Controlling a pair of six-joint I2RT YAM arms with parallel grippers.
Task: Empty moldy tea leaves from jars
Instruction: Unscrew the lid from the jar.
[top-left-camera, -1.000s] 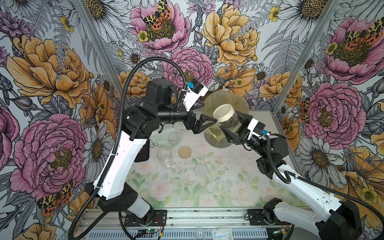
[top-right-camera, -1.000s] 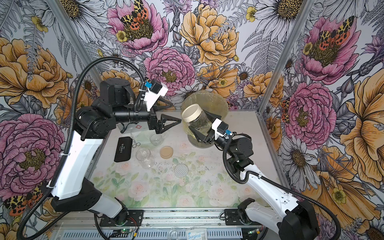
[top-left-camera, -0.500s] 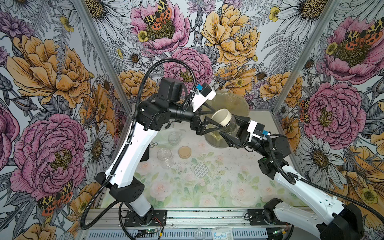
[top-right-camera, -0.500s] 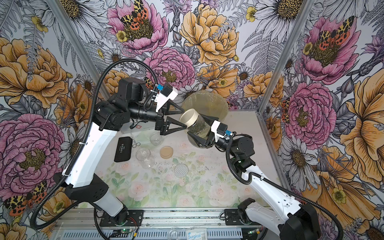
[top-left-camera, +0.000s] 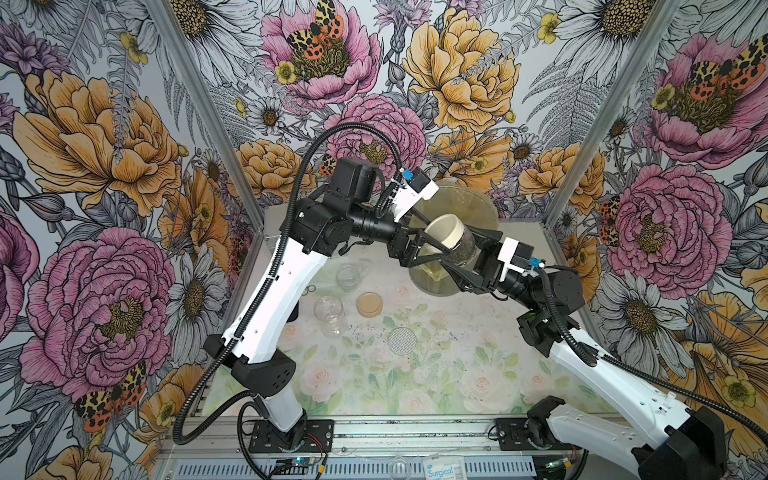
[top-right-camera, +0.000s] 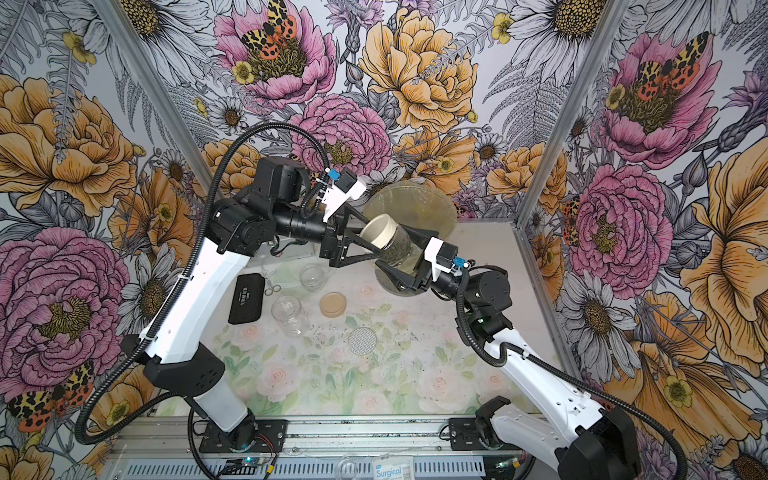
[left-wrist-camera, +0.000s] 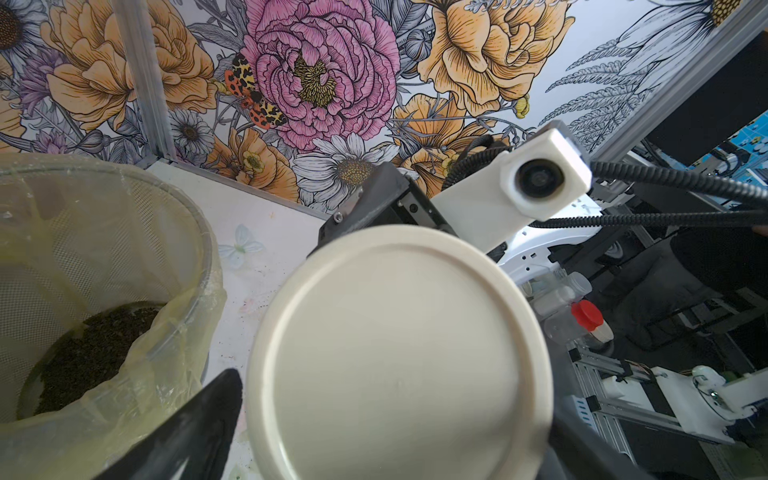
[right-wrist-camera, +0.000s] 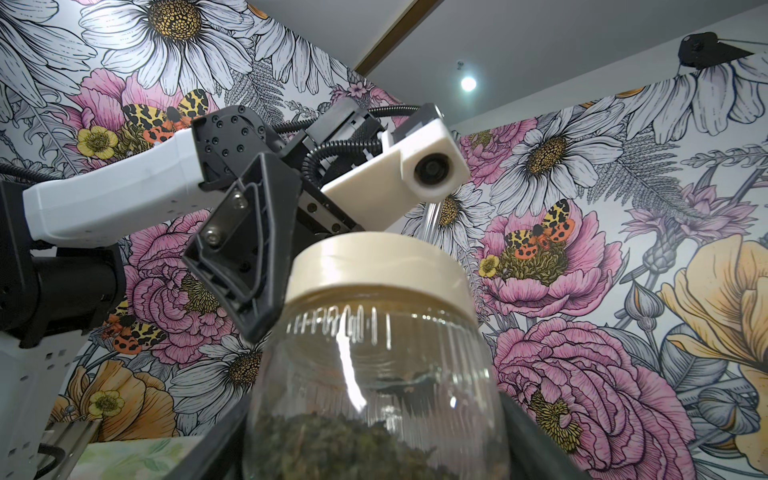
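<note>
We are seeing the right gripper clamping the glass body of the capped jar and holding it tilted in the air near the bin. The left gripper is standing spread wide, one jaw on either side of the cream lid; we cannot tell whether those jaws are touching it. The tea leaves are lying as a dark mass low in that jar, and dumped leaves are sitting in the yellow bag that is lining the bin. We are counting three jars: the one in the air and two open jars standing close together on the table. We are counting three lids too: the cream one on its jar, a tan disc and a silvery dotted disc, both lying flat on the table. One black case is carrying writing too small to read, and a packet at the front rail is showing the word "Surgical".
</note>
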